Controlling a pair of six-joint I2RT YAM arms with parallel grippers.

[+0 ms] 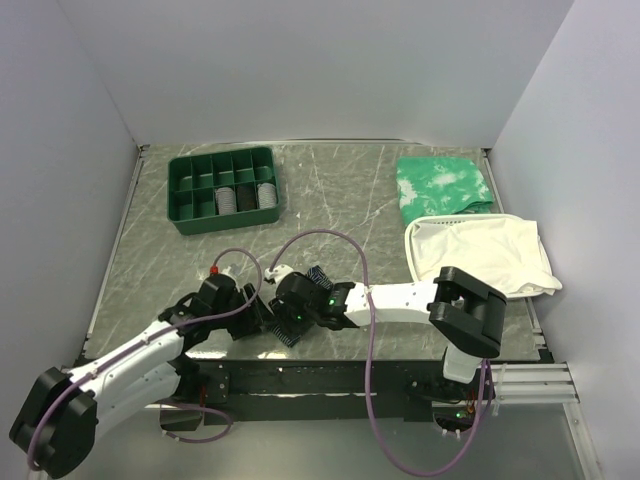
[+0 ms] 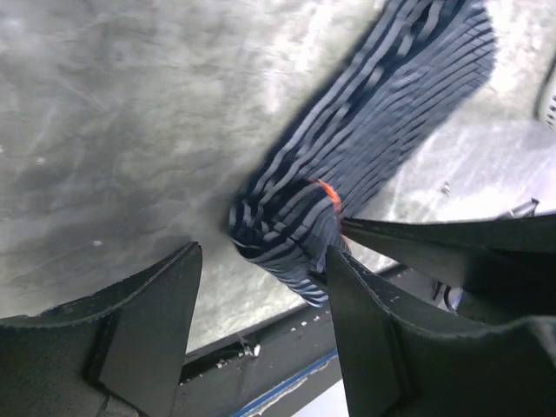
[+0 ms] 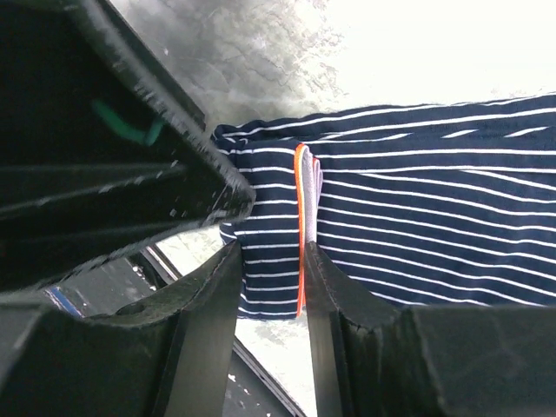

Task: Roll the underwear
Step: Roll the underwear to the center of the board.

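Position: the underwear (image 3: 417,217) lies as a long folded band at the near edge of the desk (image 1: 330,200), between the two wrists, its near end just beside the edge rail.

Right gripper (image 3: 271,252): narrow, jaws part open over the near end at the orange-trimmed seam.
Left gripper (image 2: 265,250): jaws well apart, straddling the same end, holding nothing. One finger (image 2: 373,347) touches or nearly touches the fabric.

The left wrist view is blurred, so whether that end is a started roll or only a fold cannot be told.

Risks, judged:
- A pinch here would take only the edge of thin, soft cloth. A pull along the band could slip it free and let any turn slacken.
- The end sits close to the edge. A push toward the bases could drop it off the desk.
- Both grippers crowd one small spot, so a finger clash or a nipped seam is likely if either closes blind.

Surface: dark marbled, smooth, scuffed with pale scratches, offering little friction for rolling.

Room: white enclosure walls (image 1: 300,70). The green compartment tray (image 1: 222,190), green-and-white cloth (image 1: 445,185) and white cloth (image 1: 480,255) all lie well apart from the work.
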